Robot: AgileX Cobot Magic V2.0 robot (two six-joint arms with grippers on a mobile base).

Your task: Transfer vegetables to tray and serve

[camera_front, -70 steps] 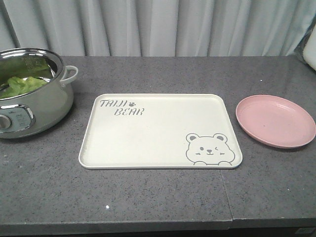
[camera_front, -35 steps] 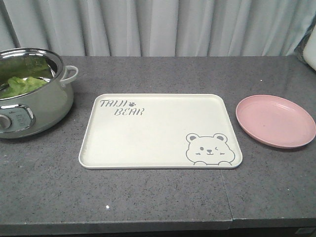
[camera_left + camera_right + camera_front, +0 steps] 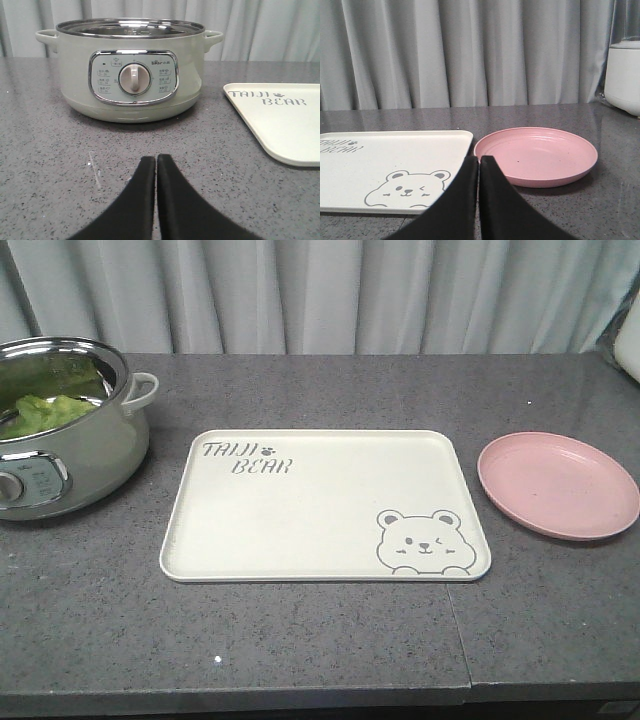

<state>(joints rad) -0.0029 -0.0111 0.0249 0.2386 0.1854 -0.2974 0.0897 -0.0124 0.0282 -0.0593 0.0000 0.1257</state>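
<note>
Lettuce [image 3: 45,412] in pot [image 3: 90,455], 9 o'clock of tray [image 3: 320,500]: limp, light, probably wet; pinch edge. Left gripper [image 3: 156,159], right gripper [image 3: 479,159]: closed, empty.

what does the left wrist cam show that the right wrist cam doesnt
Only the left wrist view: the green electric pot with its dial, and the shut left tool. Only the right wrist view: the pink plate, the bear drawing, a white appliance at far right, and the shut right tool. Both: the cream tray, the grey counter and the curtain.
</note>
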